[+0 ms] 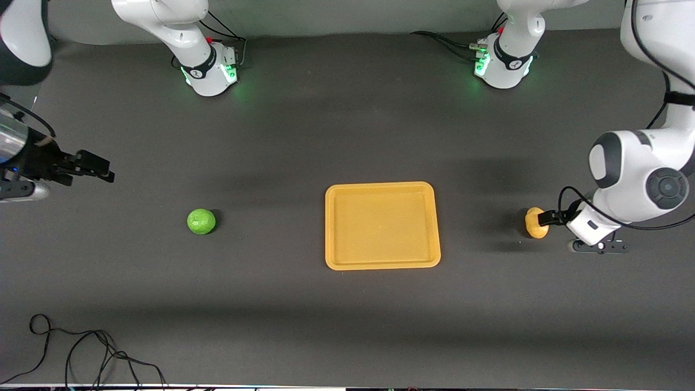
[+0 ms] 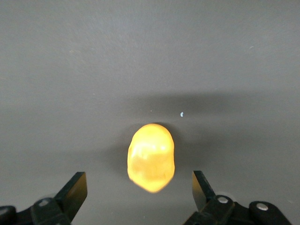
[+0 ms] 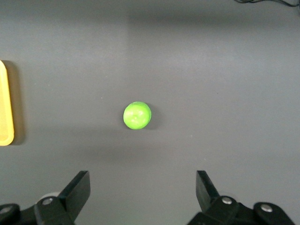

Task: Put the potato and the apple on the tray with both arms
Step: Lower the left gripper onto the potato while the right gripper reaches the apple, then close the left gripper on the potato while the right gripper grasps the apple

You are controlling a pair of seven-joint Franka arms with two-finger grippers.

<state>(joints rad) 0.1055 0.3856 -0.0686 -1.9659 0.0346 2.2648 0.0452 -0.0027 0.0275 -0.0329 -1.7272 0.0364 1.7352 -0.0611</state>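
A dark grey counter [image 1: 304,136] holds a flat yellow-orange tray [image 1: 382,263] near its middle, with nothing on it. The potato [image 1: 534,223], a lumpy yellow-orange oval, lies on the counter toward the left arm's end, well apart from the tray. The left hand [image 1: 544,218] is over the potato with its fingers spread wide; the left wrist view shows the potato [image 2: 151,157] between the two open fingertips [image 2: 75,190], with a gap on each side. Whether the hand is low enough to grip is hard to judge from above. The step looks like the grasp itself: the fingers should drop until they straddle the potato's widest part, then close across its narrow width so it cannot roll out. The apple [image 1: 201,221], round and bright green, rests toward the right arm's end, also clear of the tray. The right hand [image 1: 100,170] hangs open above the counter, well short of the apple, which its wrist view centres [image 3: 137,115] ahead of the fingers.
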